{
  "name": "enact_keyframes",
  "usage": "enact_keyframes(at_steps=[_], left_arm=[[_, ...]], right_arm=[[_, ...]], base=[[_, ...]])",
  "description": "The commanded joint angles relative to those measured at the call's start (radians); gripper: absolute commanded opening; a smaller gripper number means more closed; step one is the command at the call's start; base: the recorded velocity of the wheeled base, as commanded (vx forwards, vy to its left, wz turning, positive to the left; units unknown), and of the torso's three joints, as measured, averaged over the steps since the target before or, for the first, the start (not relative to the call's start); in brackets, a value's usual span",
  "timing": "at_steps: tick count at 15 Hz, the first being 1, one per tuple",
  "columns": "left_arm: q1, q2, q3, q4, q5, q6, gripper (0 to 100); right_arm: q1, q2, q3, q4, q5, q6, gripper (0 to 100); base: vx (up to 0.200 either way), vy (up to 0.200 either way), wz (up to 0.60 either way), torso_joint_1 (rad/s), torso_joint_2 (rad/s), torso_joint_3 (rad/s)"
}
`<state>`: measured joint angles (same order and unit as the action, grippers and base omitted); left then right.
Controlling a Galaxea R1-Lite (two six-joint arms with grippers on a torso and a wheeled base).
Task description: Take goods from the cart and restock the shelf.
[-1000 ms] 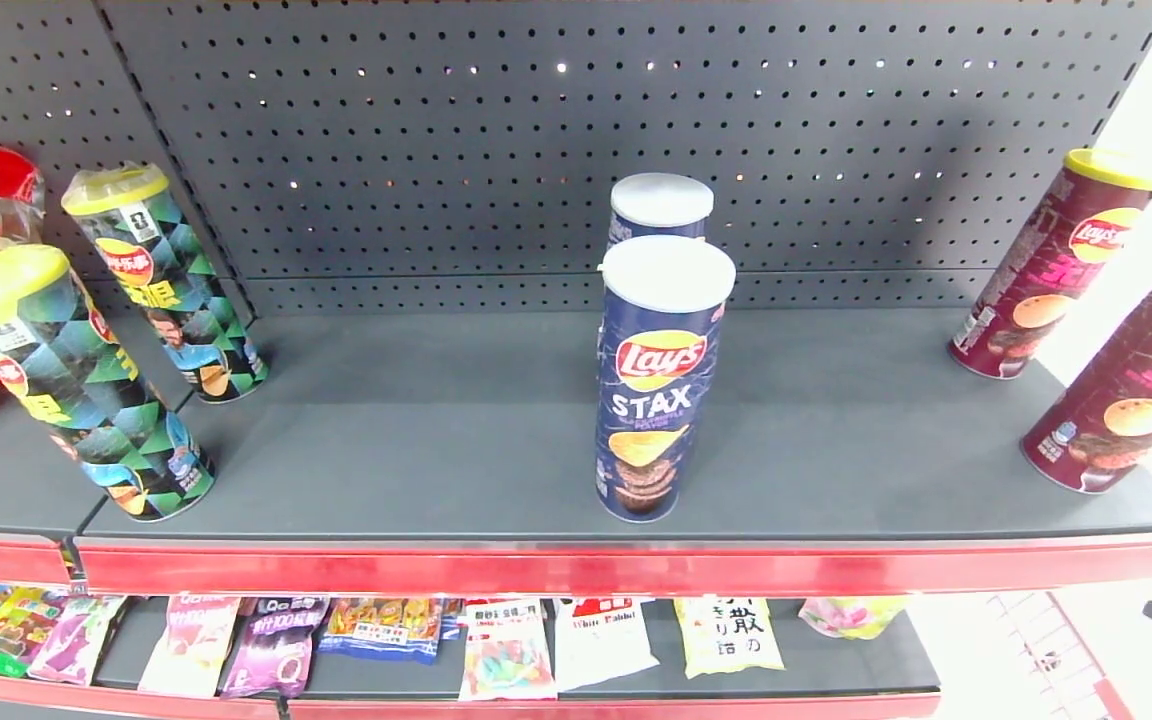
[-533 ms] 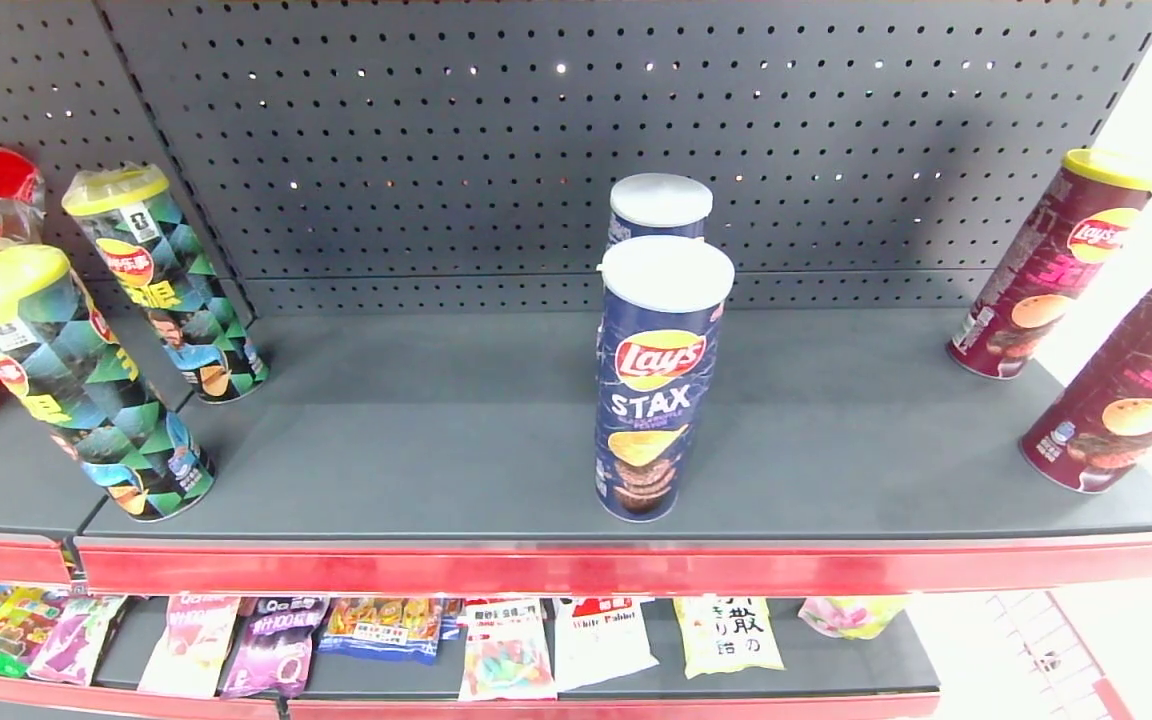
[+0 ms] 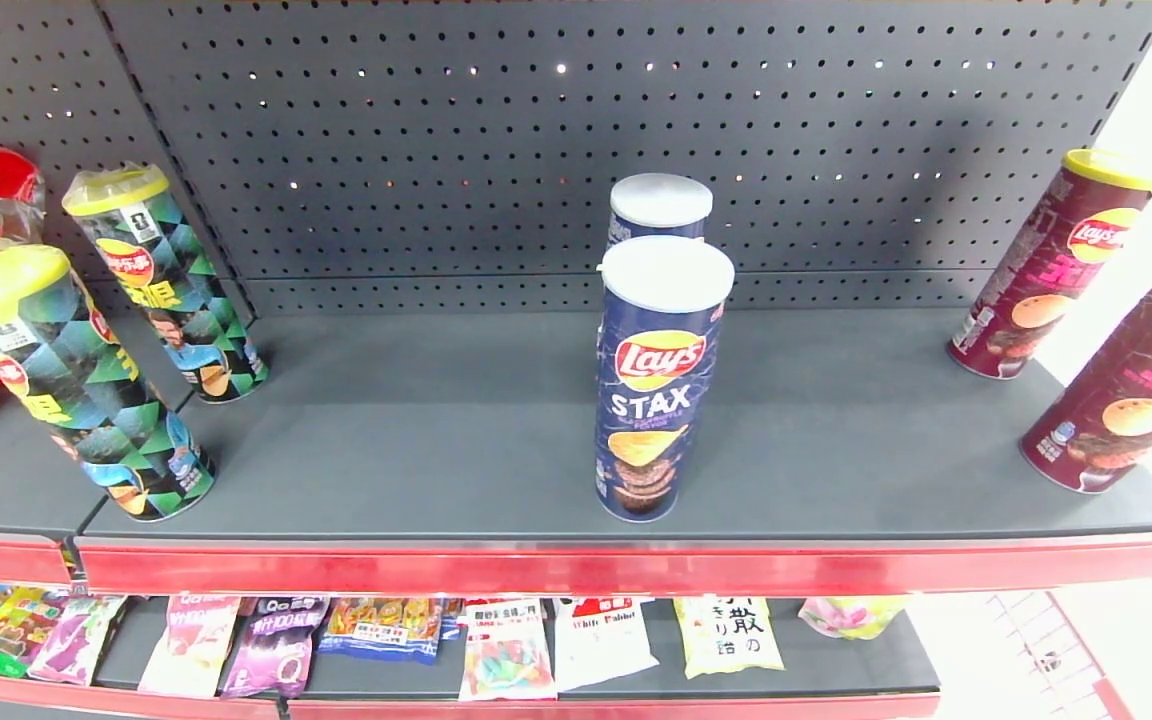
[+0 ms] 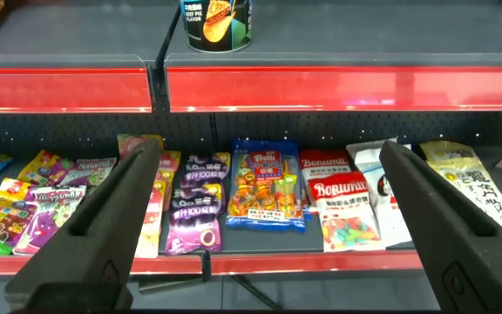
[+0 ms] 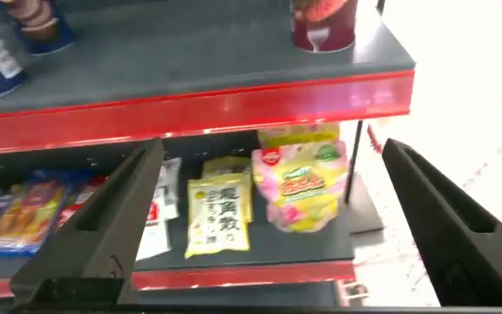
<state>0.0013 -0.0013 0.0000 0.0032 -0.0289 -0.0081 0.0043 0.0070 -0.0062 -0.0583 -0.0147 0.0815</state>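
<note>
The head view looks down on the grey upper shelf [image 3: 836, 440], which is backed by a perforated panel [image 3: 496, 150] and edged with a red strip [image 3: 636, 566]. Near its middle, close to the front edge, stands a blue can [image 3: 658, 385] of stacked crisps. It is a tall cylinder with a pale flat lid, a red-and-yellow logo and pictured crisps on its side. Its long axis is vertical, lid up and base flat on the shelf, with the printed face turned out toward the camera.

A second blue can [image 3: 660, 205] stands directly behind it, also upright (the front can hides most of it, so contact between them cannot be judged). Two green-patterned cans [image 3: 76, 385] with yellow lids stand at the robot's left end. Two maroon cans [image 3: 1051, 265] stand at the right end, well apart from the blue pair. Beneath, the lower shelf [image 3: 856, 662] carries a row of snack bags [image 3: 506, 650].

The wrist views sit lower and face the shelving from the front. In the left wrist view, the left gripper [image 4: 264, 235] has its two dark fingers spread wide with nothing between them. It is in front of the flat-lying snack bags, and the foot of a green-patterned can shows above the red strip. In the right wrist view, the right gripper [image 5: 268, 227] is likewise wide apart and empty. It faces a white bag [image 5: 220, 214] and a pink-and-yellow bag [image 5: 303, 183], with the base of a maroon can at the shelf's corner above.
</note>
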Motion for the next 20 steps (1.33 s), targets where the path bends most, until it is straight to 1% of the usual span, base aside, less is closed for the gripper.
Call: enact_keyframes(at_steps=[1,2,3,4,5,6,7,8,20], left_arm=[[0.000,0.001,0.000,0.000,0.000,0.000,100],[0.000,0.001,0.000,0.000,0.000,0.000,100],[0.000,0.001,0.000,0.000,0.000,0.000,100],[0.000,0.001,0.000,0.000,0.000,0.000,100],[-0.001,0.001,0.000,0.000,0.000,0.000,100],[0.000,0.001,0.000,0.000,0.000,0.000,100],[0.000,0.001,0.000,0.000,0.000,0.000,100],[0.000,0.001,0.000,0.000,0.000,0.000,100],[0.000,0.001,0.000,0.000,0.000,0.000,100]], right_arm=[[0.000,-0.005,0.003,-0.002,-0.002,-0.037,100],[0.000,-0.005,0.002,0.000,0.002,-0.112,100],[0.000,-0.005,0.003,-0.002,0.028,-0.201,100],[0.000,-0.005,0.005,-0.003,0.088,-0.247,100],[0.000,-0.005,0.005,-0.002,0.119,-0.241,100],[0.000,-0.005,0.005,0.002,0.107,-0.167,100],[0.000,-0.007,0.005,0.068,0.058,-0.072,100],[0.000,-0.007,0.005,0.061,-0.011,-0.078,100],[0.000,-0.007,0.005,0.060,-0.011,-0.075,100]], base=[[0.000,0.000,0.00,0.000,0.00,0.000],[0.000,0.000,0.00,0.000,0.00,0.000],[0.000,0.000,0.00,0.000,0.00,0.000],[0.000,0.000,0.00,0.000,0.00,0.000],[0.000,0.000,0.00,0.000,0.00,0.000],[0.000,0.000,0.00,0.000,0.00,0.000],[0.000,0.000,0.00,0.000,0.00,0.000],[0.000,0.000,0.00,0.000,0.00,0.000],[0.000,0.000,0.00,0.000,0.00,0.000]])
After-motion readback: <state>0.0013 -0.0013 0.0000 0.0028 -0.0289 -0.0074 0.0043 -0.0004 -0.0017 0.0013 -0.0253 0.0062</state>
